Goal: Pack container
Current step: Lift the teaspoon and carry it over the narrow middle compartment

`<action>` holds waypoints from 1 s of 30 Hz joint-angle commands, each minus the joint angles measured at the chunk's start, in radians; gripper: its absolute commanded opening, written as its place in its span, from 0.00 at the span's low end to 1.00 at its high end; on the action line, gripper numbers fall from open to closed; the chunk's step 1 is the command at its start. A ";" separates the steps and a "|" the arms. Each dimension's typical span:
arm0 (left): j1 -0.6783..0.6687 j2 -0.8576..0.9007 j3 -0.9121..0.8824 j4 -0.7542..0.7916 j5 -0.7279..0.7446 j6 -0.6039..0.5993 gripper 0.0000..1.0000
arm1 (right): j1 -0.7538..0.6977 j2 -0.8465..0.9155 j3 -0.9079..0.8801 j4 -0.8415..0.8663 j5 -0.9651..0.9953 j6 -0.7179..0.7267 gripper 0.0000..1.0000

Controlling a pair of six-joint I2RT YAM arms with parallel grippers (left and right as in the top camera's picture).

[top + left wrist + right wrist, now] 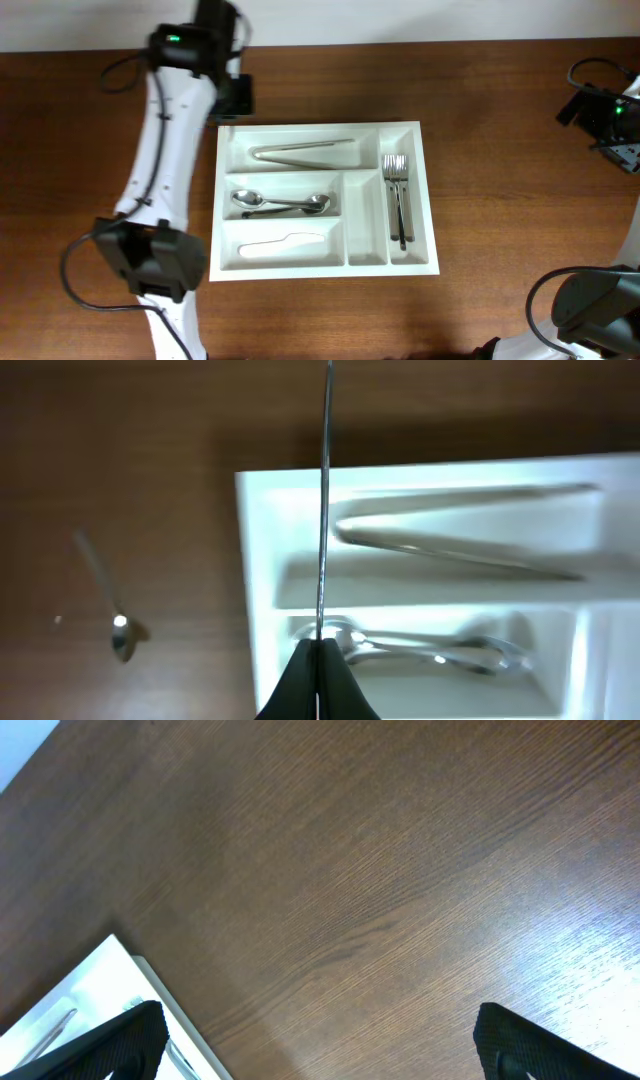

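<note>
- The brown wooden table (500, 70) carries the large white rectangular plastic cutlery tray (320, 128) in its middle, with the long side running left to right.
- Your left claw (318, 665) is closed tight on a thin metal utensil (325, 490). It is seen edge-on, so I cannot tell which kind it is.
- This claw hangs at the tray's far left corner, and the tray spreads out below it and to its right.
- The utensil's long axis crosses the three long compartments. I judge you must turn it, or carry it to the empty narrow compartment (364, 215) beside the metal forks (397, 195).
- Your right claw (318, 1025) is wide open and holds nothing. It is out by the table's right edge, so the left arm is nearer.
- Only the left wrist view shows a small metal spoon (120, 638) on the table left of the tray. It does not appear in the overhead view.
</note>
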 commanded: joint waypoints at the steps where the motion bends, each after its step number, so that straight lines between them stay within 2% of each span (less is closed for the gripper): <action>1: -0.078 0.003 0.014 -0.018 -0.052 0.008 0.02 | -0.003 -0.013 0.011 0.000 -0.005 0.008 0.99; 9: -0.272 0.006 0.000 -0.029 -0.052 -0.156 0.02 | -0.003 -0.013 0.011 0.000 -0.005 0.008 0.99; 17: -0.442 0.010 -0.160 0.093 -0.050 -0.364 0.02 | -0.003 -0.013 0.011 0.000 -0.005 0.008 0.99; 23: -0.489 0.011 -0.304 0.208 0.101 -0.505 0.02 | -0.003 -0.013 0.011 0.000 -0.005 0.008 0.99; 30: -0.496 0.011 -0.336 0.219 0.154 -0.685 0.02 | -0.003 -0.013 0.011 0.000 -0.005 0.008 0.99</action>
